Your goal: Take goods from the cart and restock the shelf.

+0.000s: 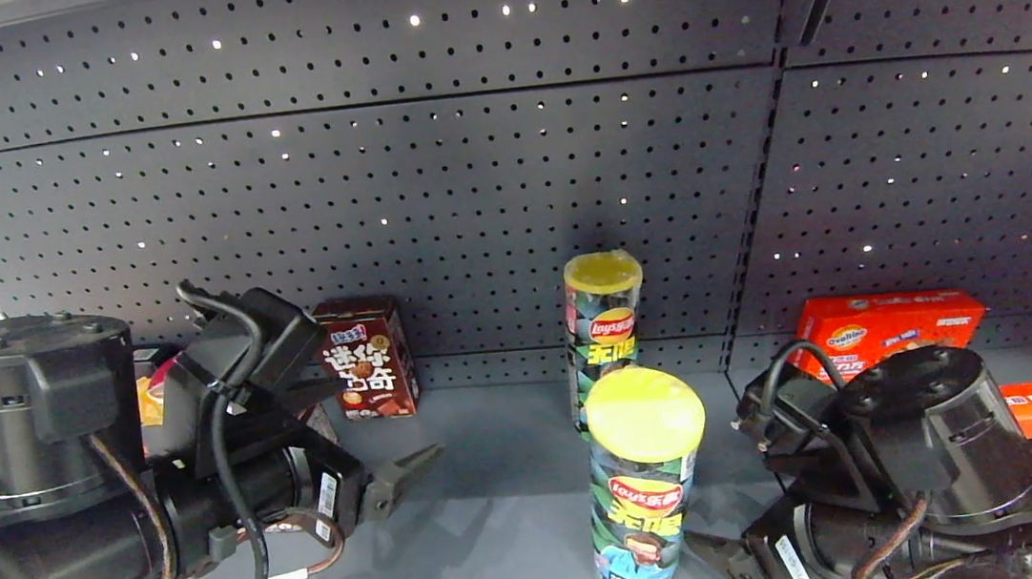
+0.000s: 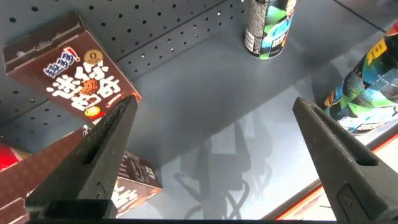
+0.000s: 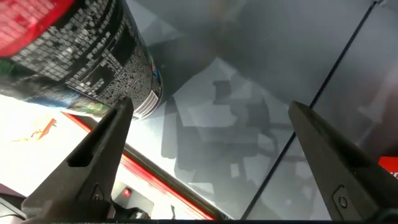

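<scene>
**Location.** The front chip canister (image 1: 647, 487) stands upright near the front edge of the shelf (image 1: 498, 483), yellow lid on. It is directly ahead of a second canister (image 1: 604, 328), which stands nearer the pegboard back.

**Grippers.**
- The right gripper (image 3: 210, 107) sits low, just beside the front canister's base. Its jaws are spread wide with nothing between them. The canister lies outside one finger, and contact there cannot be confirmed from the wrist view.
- The left gripper (image 2: 214, 109) hangs over bare shelf, well apart from both canisters. Its jaws are likewise apart and empty, and a brown snack box (image 1: 368, 358) stands behind it.

**Handling assessment.**
- The canister appears to be a light, thin-walled tube. It is probably stiff enough for a moderate squeeze but likely to dent under a hard one.
- The glossy wrap may slip.
- Being tall and narrow, it should tip readily if nudged near the top.
- The recommended hold is across the body at mid-height. The snap-on lid should not be used as a hold.

**Other stock.** Orange cartons (image 1: 884, 327) lie at the right.
</scene>
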{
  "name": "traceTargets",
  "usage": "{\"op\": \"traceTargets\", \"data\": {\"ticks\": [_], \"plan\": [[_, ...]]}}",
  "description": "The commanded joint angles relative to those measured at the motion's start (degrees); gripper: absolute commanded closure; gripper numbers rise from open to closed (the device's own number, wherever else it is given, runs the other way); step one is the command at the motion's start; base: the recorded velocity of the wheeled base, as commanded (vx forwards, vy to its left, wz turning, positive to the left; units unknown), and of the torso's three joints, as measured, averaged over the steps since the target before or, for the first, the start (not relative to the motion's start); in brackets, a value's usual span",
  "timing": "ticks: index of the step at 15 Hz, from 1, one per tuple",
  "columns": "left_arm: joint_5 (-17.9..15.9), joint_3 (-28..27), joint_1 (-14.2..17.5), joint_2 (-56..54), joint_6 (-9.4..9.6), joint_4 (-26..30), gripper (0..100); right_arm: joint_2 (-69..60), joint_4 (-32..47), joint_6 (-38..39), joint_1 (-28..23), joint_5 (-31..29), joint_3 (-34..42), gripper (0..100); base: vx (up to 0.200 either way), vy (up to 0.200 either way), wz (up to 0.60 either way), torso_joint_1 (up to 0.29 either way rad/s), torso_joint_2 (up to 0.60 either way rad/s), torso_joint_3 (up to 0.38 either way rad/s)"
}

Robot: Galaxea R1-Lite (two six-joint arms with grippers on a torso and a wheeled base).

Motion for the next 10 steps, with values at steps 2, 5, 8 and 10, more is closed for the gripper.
{"op": "traceTargets", "data": {"ticks": [2,5,8,10], "plan": [[0.0,0.1,0.0,0.1,-0.01,-0.1,0,0.1,-0.1,0.0,-0.1,0.0,0.1,0,0.000,0.000,0.00,0.000,0.00,0.000],[0.0,0.1,0.0,0.1,-0.01,-0.1,0,0.7,-0.1,0.0,-0.1,0.1,0.0,0,0.000,0.000,0.00,0.000,0.00,0.000],[0.0,0.4,0.0,-0.1,-0.01,-0.1,0,1.1,-1.0,0.0,-0.1,0.2,0.1,0,0.000,0.000,0.00,0.000,0.00,0.000],[0.0,0.7,0.0,-0.1,-0.01,-0.1,0,1.1,-1.0,0.0,-0.1,0.2,0.2,0,0.000,0.000,0.00,0.000,0.00,0.000]]}}
